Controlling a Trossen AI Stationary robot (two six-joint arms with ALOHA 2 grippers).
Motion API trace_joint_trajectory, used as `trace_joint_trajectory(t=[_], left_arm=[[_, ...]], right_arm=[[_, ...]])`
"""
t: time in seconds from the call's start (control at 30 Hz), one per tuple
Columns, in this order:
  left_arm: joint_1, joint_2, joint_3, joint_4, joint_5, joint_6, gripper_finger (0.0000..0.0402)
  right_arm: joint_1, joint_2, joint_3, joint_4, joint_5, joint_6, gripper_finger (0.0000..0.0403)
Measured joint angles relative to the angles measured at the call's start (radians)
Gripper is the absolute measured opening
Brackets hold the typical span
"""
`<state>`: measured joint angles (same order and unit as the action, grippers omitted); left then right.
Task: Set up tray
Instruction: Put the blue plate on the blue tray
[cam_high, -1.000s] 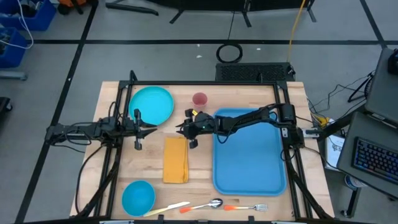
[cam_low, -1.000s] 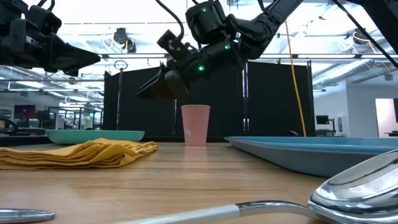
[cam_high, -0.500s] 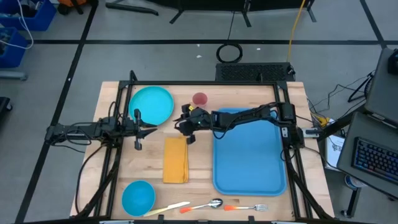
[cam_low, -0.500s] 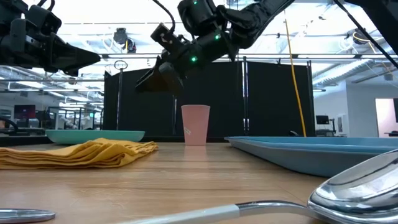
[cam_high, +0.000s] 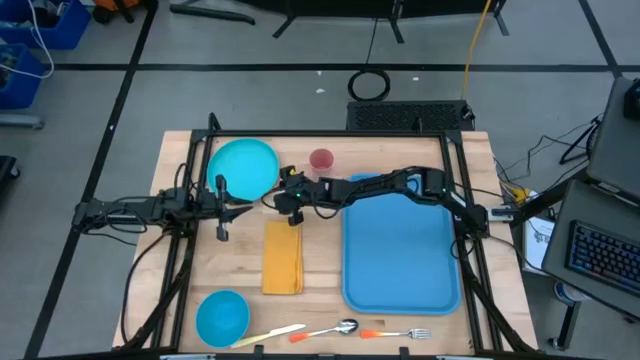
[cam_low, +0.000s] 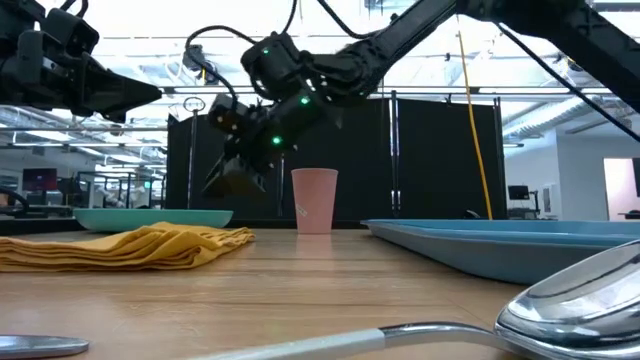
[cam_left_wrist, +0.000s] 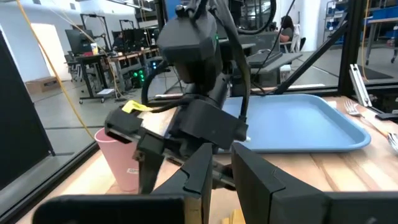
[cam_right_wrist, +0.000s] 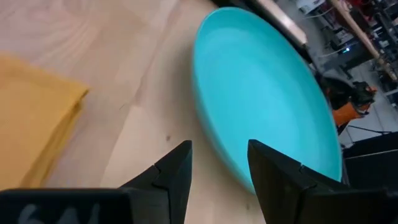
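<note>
The tray lies flat along the table's right side, bare. The right gripper hangs beside the turquoise plate's rim, fingers parted and empty. The left gripper waits near the table's left edge; it is slightly open.

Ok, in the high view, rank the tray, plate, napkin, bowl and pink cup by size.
1. tray
2. plate
3. napkin and bowl: look close, won't rank
4. cup
</note>
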<state>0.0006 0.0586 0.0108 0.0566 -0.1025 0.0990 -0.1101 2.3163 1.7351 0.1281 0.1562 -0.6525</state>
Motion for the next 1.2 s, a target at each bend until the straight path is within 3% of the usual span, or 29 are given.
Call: trace_joint_trajectory(t=[0.43,1.2], left_arm=[[0.000,0.000,0.000,-0.002,0.002,-0.001,0.0067],[0.000,0.000,0.000,-0.001,0.004,-0.001,0.0067]], right_arm=[[-0.019,0.123,0.166,-0.114,0.000,-0.030,0.0149],[-0.060,0.128,0.169,-0.103,-0.029,0.013,0.0134]])
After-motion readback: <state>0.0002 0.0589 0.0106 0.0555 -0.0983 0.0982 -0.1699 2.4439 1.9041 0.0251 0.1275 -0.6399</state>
